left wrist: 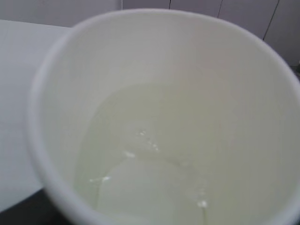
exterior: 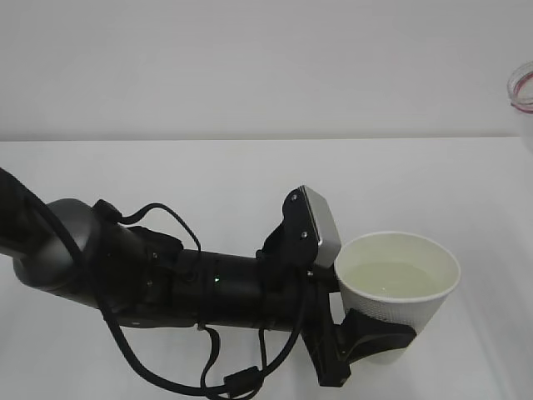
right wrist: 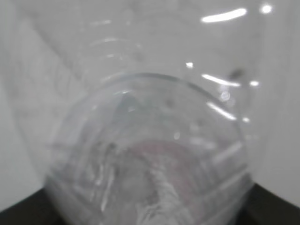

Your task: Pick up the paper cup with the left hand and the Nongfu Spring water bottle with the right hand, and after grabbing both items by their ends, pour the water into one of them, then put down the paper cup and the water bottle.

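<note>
the paper cup is seen at the lower right of the exterior view, held upright by the left hand, whose jaws are clamped on its lower side. water is seen inside the cup. at the upper right edge, the red-ringed neck of the water bottle is partly shown. in the right wrist view the bottle fills the frame; whether the right hand grips it cannot be told.
</note>
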Motion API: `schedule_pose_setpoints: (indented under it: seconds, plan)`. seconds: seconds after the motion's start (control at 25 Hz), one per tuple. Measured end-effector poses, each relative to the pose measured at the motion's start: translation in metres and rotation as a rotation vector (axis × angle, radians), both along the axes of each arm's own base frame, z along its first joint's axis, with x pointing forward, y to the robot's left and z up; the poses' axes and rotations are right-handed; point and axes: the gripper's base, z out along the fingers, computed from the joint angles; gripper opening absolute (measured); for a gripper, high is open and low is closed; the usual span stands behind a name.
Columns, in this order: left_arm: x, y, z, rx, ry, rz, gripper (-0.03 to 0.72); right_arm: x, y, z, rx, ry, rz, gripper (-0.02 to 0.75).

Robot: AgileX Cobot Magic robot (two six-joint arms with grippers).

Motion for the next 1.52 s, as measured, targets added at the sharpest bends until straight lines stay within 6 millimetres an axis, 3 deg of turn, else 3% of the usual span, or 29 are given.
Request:
schedule_pose_setpoints:
  seconds: [0.12, 0.52, 1.0, 1.52]
  plan:
    - [0.000, 0.000, 0.000, 0.000, 0.000, 0.000, 0.495, 0.000, 0.000, 0.000, 0.076, 0.003, -0.012, 0.452]
    - [0.003, 0.001, -0.002, 0.021, 0.007, 0.033, 0.495, 0.000, 0.000, 0.000, 0.565, 0.020, -0.091, 0.452]
    - [0.003, 0.001, -0.003, 0.028, 0.007, 0.038, 0.495, 0.001, 0.000, -0.001, 0.839, 0.036, -0.137, 0.452]
    - [0.004, 0.001, -0.003, 0.032, 0.009, 0.045, 0.494, 0.022, 0.002, -0.031, 0.911, 0.129, -0.215, 0.452]
